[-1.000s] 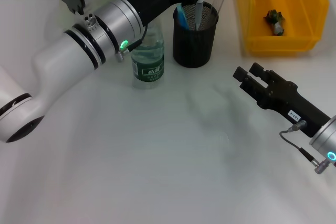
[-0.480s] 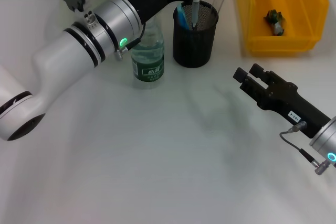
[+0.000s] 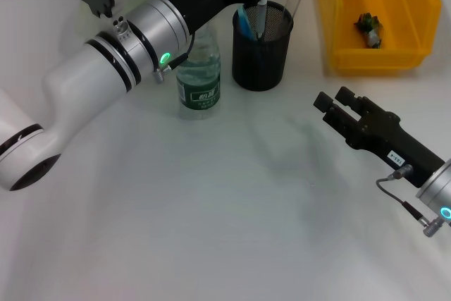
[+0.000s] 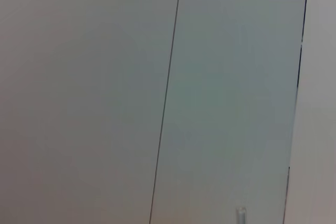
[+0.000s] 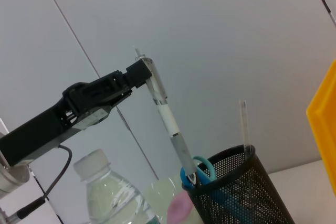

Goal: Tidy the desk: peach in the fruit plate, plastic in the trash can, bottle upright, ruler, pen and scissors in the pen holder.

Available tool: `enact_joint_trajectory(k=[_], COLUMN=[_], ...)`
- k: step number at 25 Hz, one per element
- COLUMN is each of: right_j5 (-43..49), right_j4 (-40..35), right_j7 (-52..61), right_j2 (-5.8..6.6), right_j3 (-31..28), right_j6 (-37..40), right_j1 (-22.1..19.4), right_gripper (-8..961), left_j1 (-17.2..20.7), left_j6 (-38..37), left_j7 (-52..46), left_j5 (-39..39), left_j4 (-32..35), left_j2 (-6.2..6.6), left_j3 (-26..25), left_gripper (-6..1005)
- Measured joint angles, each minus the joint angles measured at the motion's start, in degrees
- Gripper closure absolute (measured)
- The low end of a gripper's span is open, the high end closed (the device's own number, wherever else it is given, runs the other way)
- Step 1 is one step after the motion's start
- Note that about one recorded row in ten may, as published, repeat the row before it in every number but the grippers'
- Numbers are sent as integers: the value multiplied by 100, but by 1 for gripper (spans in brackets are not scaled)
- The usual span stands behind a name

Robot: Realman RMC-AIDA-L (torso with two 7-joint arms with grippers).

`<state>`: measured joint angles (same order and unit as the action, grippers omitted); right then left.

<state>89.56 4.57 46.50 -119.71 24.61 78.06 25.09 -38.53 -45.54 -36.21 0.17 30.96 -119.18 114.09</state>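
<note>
The pen (image 5: pixel 167 119) is held near its upper end by the left claw (image 5: pixel 140 74), whose jaws are closed on it; this is seen best in the right wrist view. From the claw the pen hangs downward on a slight slant, and its lower tip has entered the mouth of the pen holder (image 3: pixel 262 47) directly below, beside the blue-handled scissors (image 5: pixel 198 169) already standing inside. The ruler (image 5: pixel 244 124) leans against the holder's rim on the far side from the claw. The bottle (image 3: pixel 199 75) stands upright just beside the holder, under the left arm. The long axis of the pen is nearly in line with the holder's opening, so a release or short descent is judged to be what remains. The right claw (image 3: pixel 338 107) is parked well apart over the counter (image 3: pixel 211 209), its fingers parted and empty, near the yellow bin (image 3: pixel 373 12)
</note>
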Motion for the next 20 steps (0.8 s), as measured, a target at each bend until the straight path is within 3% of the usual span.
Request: enact_joint_trajectory(k=[14,20], right_j5=[0,0], right_j4=[0,0], right_j7=[47,49], right_j2=[9,9], right_j3=[0,0], right_j6=[87,89], right_j1=[-5,-11], right_gripper=[349,350], left_j1=[-170,-3], left_j6=[277,-162], left_j7=[0,-1], left_j5=[60,54], left_j4=[-41,9], left_j2=[0,0], left_j3=[86,88], left_gripper=[760,531])
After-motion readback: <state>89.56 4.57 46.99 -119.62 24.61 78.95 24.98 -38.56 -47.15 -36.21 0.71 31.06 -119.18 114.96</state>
